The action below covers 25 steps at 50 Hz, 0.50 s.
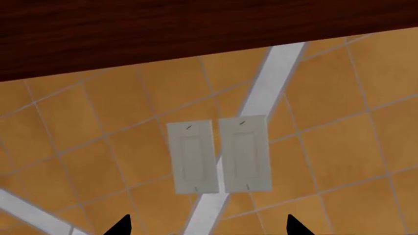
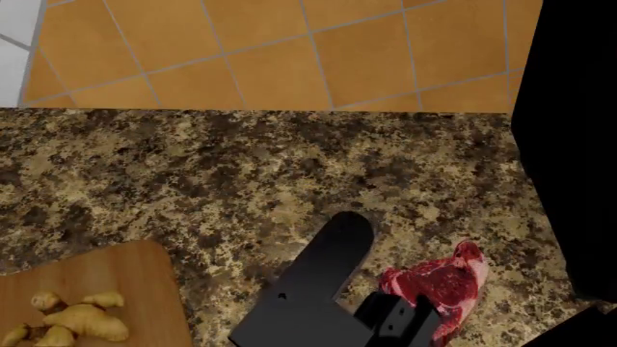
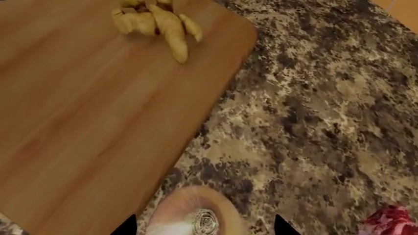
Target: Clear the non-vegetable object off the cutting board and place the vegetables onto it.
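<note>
The light-brown cutting board (image 3: 85, 112) fills much of the right wrist view, and its corner (image 2: 87, 282) shows at the head view's lower left. The knobbly ginger root (image 3: 160, 24) (image 2: 72, 318) lies on the board. The pale pinkish onion (image 3: 193, 213) sits by the board's edge, over the counter, between the spread fingertips of my right gripper (image 3: 205, 227), which is open and does not touch it. The red steak (image 2: 438, 285) (image 3: 392, 223) lies on the granite to the right, off the board. My left gripper (image 1: 209, 226) is open and empty, facing the wall.
Speckled brown granite counter (image 2: 241, 173) runs back to an orange tiled wall (image 2: 289, 50). My right arm (image 2: 308, 289) reaches across the counter beside the steak. Two grey wall outlets (image 1: 219, 156) and a dark wooden cabinet (image 1: 163, 29) show in the left wrist view.
</note>
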Tool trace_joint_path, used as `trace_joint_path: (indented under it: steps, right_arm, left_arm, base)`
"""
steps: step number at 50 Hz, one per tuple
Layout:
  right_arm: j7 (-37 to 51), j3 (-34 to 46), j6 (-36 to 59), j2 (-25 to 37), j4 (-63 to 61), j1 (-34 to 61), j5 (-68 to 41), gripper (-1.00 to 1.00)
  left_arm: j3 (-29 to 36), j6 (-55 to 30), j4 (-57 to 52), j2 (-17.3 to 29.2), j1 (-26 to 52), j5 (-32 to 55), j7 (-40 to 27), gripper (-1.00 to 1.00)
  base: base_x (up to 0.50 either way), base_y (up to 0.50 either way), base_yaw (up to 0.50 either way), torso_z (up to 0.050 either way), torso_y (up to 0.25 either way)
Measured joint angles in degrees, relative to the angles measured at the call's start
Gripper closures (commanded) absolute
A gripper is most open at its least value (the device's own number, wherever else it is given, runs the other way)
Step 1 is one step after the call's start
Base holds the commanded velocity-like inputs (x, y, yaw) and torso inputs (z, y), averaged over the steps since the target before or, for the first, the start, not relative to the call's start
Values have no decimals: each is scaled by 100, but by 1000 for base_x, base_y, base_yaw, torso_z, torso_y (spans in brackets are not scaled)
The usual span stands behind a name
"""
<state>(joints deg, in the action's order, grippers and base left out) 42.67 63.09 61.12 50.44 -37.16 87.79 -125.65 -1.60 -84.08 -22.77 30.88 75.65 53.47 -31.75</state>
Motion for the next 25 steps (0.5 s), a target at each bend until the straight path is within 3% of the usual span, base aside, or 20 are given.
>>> trace_joint_path:
  steps: [25]
  right_arm:
    - [-305,116,-52,100,-26,-730,623,-100]
  left_arm:
    - [-19,139,-3,88,-165,174,-159,-100]
  base:
    - [0,0,0,0,0]
